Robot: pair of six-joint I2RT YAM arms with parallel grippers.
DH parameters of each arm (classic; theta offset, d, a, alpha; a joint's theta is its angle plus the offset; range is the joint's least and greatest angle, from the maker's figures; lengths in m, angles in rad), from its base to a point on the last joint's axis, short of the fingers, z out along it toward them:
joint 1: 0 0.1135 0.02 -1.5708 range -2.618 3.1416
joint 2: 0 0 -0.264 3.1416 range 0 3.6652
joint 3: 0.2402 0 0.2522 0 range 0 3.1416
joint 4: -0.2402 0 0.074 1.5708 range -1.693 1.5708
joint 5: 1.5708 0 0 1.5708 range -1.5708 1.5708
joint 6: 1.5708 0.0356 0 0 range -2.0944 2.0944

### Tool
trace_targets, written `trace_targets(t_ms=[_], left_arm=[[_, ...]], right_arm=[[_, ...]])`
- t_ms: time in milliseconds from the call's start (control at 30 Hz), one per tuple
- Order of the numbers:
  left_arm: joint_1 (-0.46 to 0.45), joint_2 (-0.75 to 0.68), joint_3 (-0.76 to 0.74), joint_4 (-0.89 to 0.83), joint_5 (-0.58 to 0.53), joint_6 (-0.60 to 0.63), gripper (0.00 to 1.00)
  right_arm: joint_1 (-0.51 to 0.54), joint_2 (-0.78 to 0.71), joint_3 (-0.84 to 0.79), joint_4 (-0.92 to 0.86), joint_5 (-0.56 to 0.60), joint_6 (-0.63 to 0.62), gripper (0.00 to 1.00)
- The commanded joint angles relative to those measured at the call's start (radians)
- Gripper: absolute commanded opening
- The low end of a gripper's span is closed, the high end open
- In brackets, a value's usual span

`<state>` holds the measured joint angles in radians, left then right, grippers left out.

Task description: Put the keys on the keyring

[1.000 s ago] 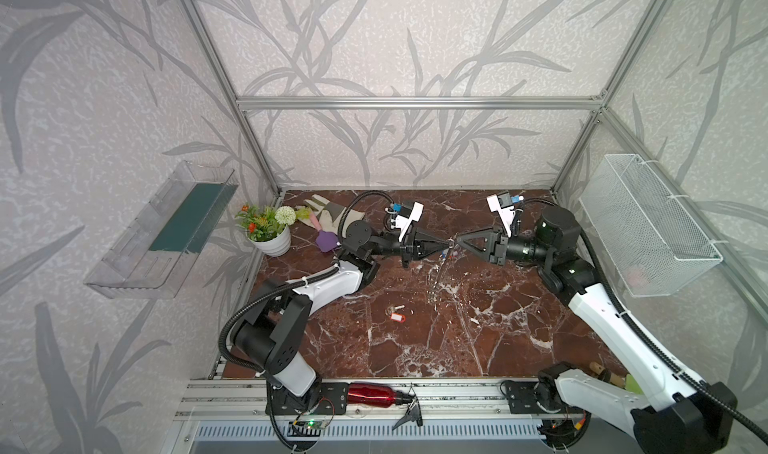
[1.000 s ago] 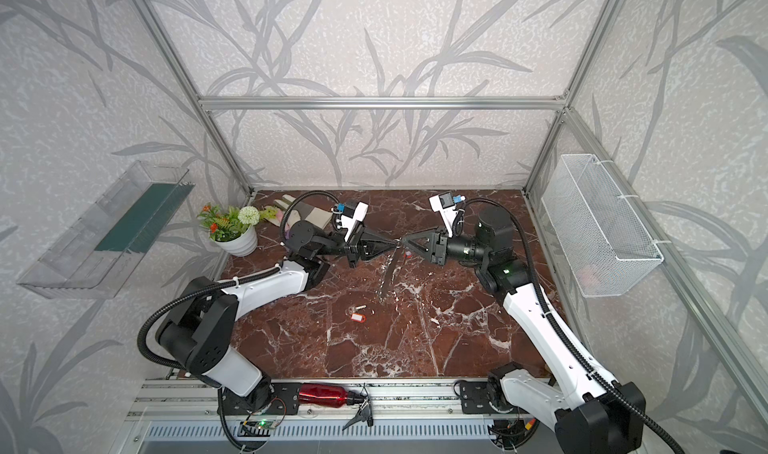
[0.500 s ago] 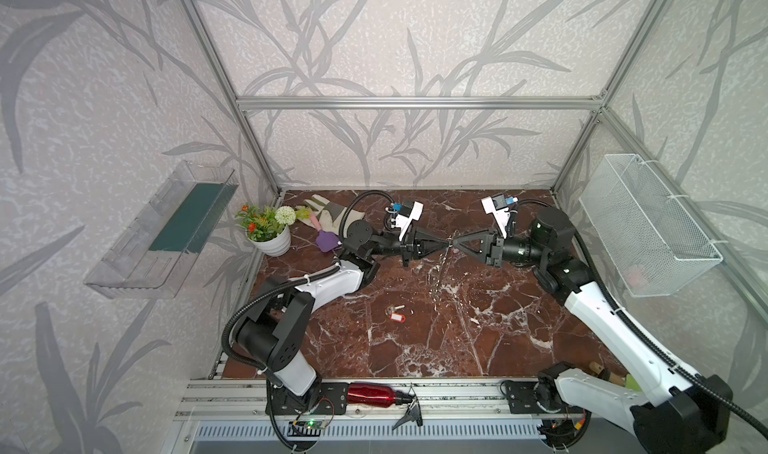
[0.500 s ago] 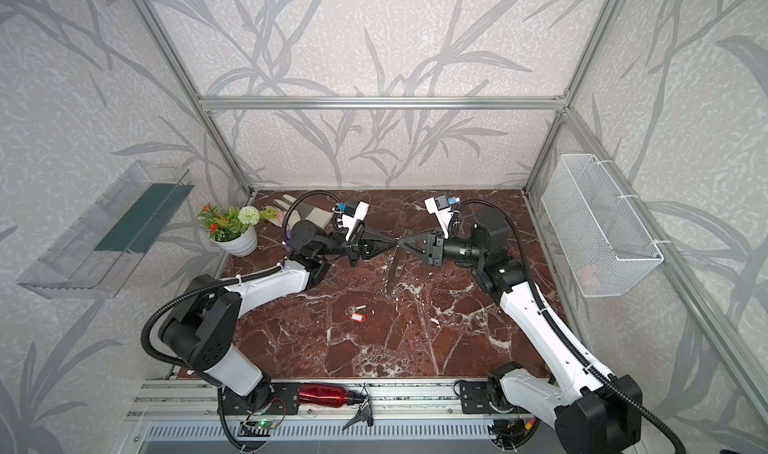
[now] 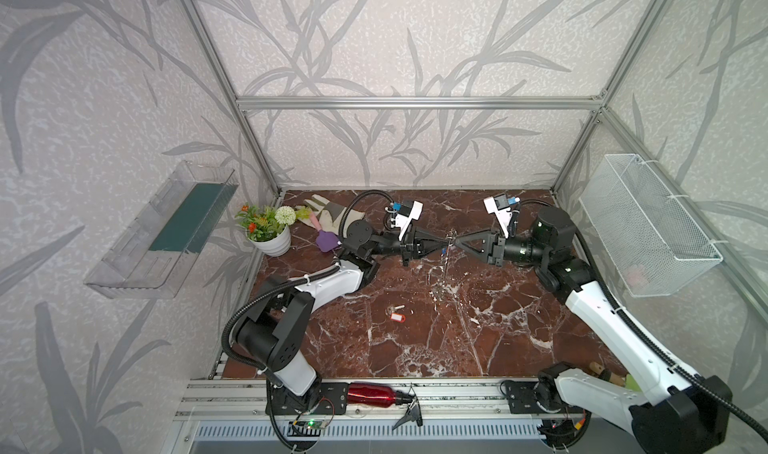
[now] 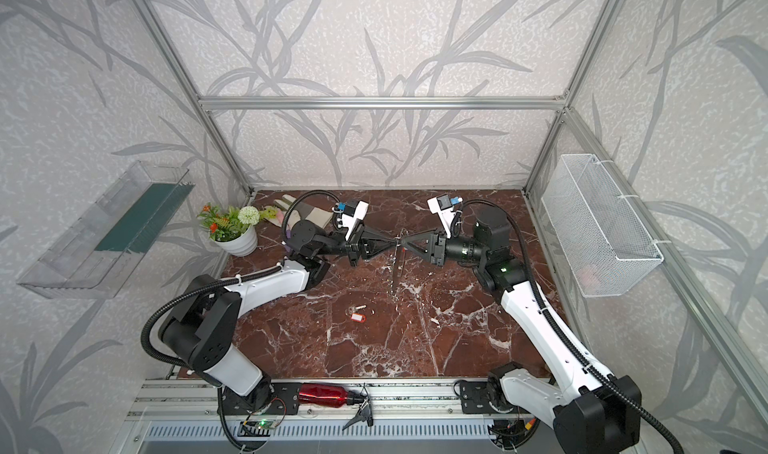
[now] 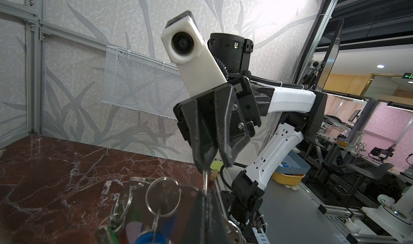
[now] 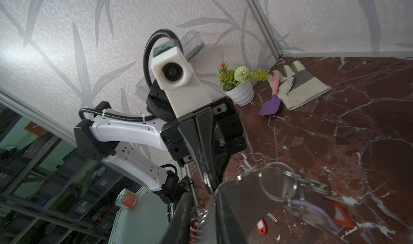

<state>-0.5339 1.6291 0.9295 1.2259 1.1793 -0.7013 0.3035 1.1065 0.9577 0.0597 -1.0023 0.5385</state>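
Above the desk [image 5: 519, 348] the left pincer [image 5: 443, 247] clenches the hanging keyring [image 5: 446, 265]. From 3 o'clock the right pincer [image 5: 457, 244] meets it tip to tip, slightly parted about a split ring [image 7: 204, 178]; whether it grips, I cannot tell. A red-tagged key [image 5: 397, 316] lies at the keyring's 7 o'clock.

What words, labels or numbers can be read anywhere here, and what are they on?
No text can be read.
Green sign in the room beyond: cut off, too small.
Orange-labelled can: blurred.
Red key tag: white slip looks blank.
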Motion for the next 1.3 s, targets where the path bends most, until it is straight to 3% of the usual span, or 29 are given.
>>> trace_targets(t_ms=[0, 467, 800, 1000, 1233, 1267], left_arm=[[0.000, -0.001, 0.023, 0.052, -0.002, -0.018, 0.00], [-0.001, 0.001, 0.023, 0.050, -0.004, -0.020, 0.00], [-0.001, 0.005, 0.025, 0.050, -0.004, -0.024, 0.00], [-0.001, 0.007, 0.016, 0.051, -0.001, -0.024, 0.00], [0.009, -0.016, -0.010, 0.026, 0.002, -0.021, 0.00], [0.013, -0.025, -0.017, 0.016, -0.004, -0.020, 0.05]], right_arm=[[-0.009, -0.009, -0.004, 0.034, -0.021, 0.021, 0.25], [0.038, 0.027, -0.029, 0.075, -0.023, 0.025, 0.27], [0.061, 0.051, -0.034, 0.093, -0.016, 0.017, 0.15], [0.060, 0.050, -0.052, 0.121, -0.004, 0.035, 0.00], [0.060, 0.040, -0.066, 0.105, 0.019, 0.004, 0.00], [0.061, 0.038, -0.069, 0.104, 0.024, -0.003, 0.00]])
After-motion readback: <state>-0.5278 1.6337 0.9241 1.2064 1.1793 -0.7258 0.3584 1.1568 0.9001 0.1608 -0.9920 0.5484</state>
